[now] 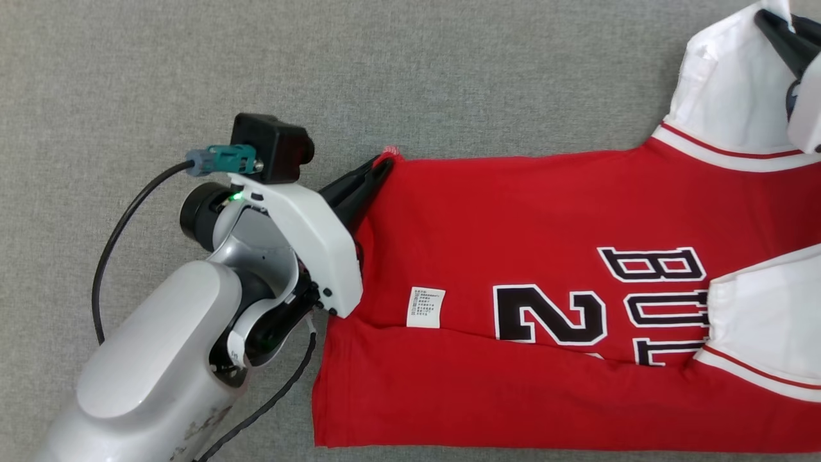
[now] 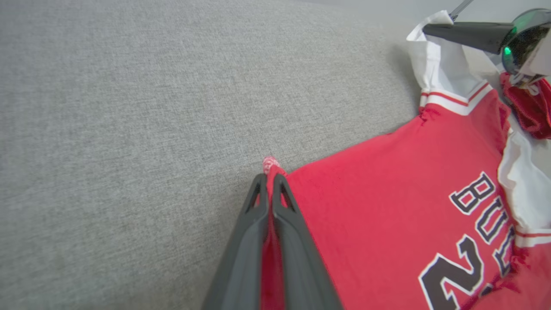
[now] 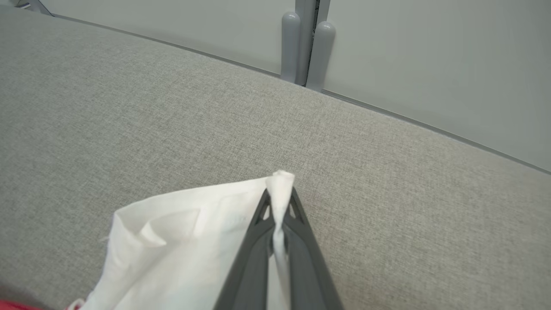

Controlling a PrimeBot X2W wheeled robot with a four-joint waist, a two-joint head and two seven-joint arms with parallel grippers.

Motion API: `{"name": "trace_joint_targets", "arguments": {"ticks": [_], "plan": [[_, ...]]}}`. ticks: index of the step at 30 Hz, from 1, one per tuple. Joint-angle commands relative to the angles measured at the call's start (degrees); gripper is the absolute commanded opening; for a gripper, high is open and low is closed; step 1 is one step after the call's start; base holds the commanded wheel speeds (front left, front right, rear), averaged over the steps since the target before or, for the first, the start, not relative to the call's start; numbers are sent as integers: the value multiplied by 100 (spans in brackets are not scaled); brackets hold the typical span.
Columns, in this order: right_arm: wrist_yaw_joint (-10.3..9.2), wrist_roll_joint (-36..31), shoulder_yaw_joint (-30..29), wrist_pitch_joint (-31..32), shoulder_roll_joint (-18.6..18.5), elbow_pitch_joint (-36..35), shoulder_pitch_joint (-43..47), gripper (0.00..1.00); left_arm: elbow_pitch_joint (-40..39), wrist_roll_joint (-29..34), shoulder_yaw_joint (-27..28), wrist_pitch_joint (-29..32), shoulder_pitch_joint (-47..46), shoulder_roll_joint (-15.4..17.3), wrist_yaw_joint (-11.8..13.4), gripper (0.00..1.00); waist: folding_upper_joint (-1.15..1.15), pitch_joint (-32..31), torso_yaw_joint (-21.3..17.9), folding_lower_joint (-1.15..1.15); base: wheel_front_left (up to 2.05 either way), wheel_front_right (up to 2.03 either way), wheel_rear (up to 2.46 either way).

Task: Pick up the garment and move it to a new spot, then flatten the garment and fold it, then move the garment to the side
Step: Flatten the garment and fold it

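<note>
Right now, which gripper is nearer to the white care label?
Left. The left gripper pinches the garment at its corner near the label; the right gripper holds the far white sleeve.

The jersey [image 1: 513,224] is spread on the cloth surface [image 1: 192,64], with the left gripper [image 1: 383,165] placed at its 10 o'clock corner and the right gripper [image 1: 768,20] at 1 o'clock.

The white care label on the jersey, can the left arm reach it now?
Probably yes: the care label lies uncovered near the left gripper. But that gripper is shut on a corner of the jersey and would have to let go first.
</note>
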Motion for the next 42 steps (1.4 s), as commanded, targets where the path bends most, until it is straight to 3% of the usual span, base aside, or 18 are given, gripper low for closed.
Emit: {"name": "trace_joint_targets", "arguments": {"ticks": [1,17,25,34,42], "plan": [[9,101,-42,-162,-115,15,144,0,4,-78,97,-73,138,56,34,0,0,-138,-75,0,0,0,0],[9,488,-171,-721,-207,-25,646,0,46,-708,601,-447,771,40,109,0,0,-680,-259,0,0,0,0],[9,669,-188,-1066,-255,-369,1023,0,185,-834,627,-659,1021,-44,-14,0,0,-855,-330,0,0,0,0],[9,848,-529,-1611,-298,-1286,2428,0,157,-703,600,-1241,1557,-73,-138,0,0,-1230,-487,0,0,0,0],[10,826,-1224,-1944,171,-2027,4301,0,156,-745,506,-1948,2398,-192,-403,0,0,-1624,-614,0,0,0,0]]}}
